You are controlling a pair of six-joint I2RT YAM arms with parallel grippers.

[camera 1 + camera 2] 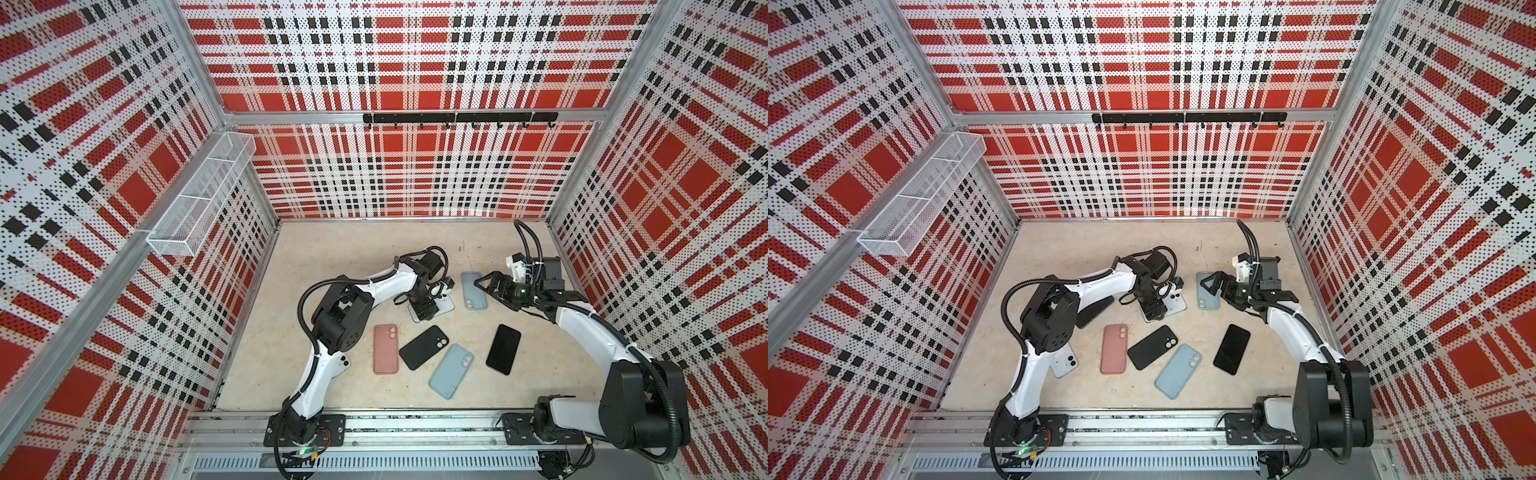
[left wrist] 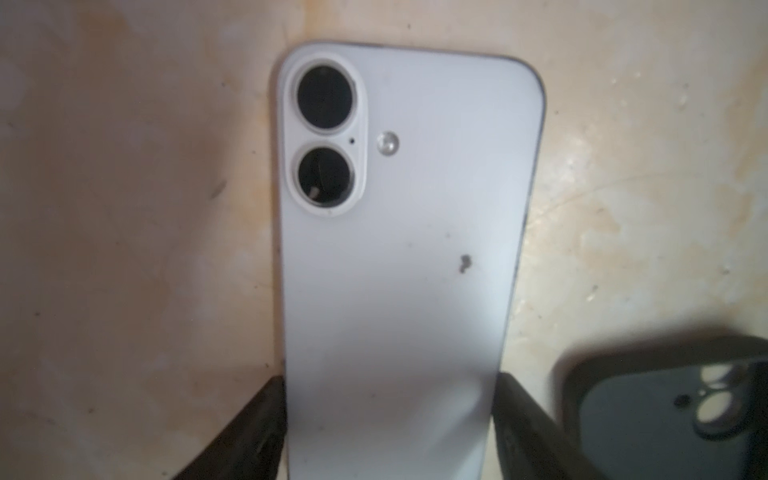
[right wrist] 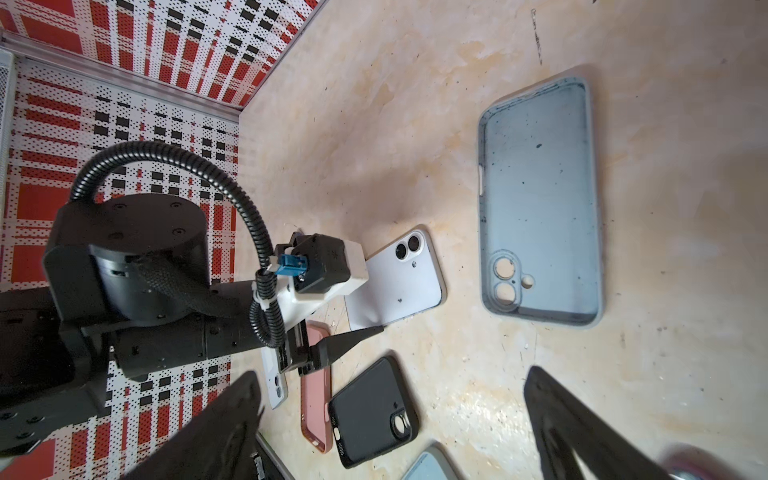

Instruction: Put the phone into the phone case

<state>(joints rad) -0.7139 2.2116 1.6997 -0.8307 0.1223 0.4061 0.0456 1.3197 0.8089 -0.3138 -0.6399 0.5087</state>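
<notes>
While the left gripper [image 2: 390,378] pinches its near end, the white twin-lens phone [image 2: 399,208] faces back-up; right gripper [image 3: 392,378] spread.

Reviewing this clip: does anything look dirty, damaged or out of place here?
Minor only. The white phone, held back up in the left gripper, has a dark smudge on its back. The light-blue case lying open beside it is speckled with dark grime inside. No spill or clear breakage.
</notes>
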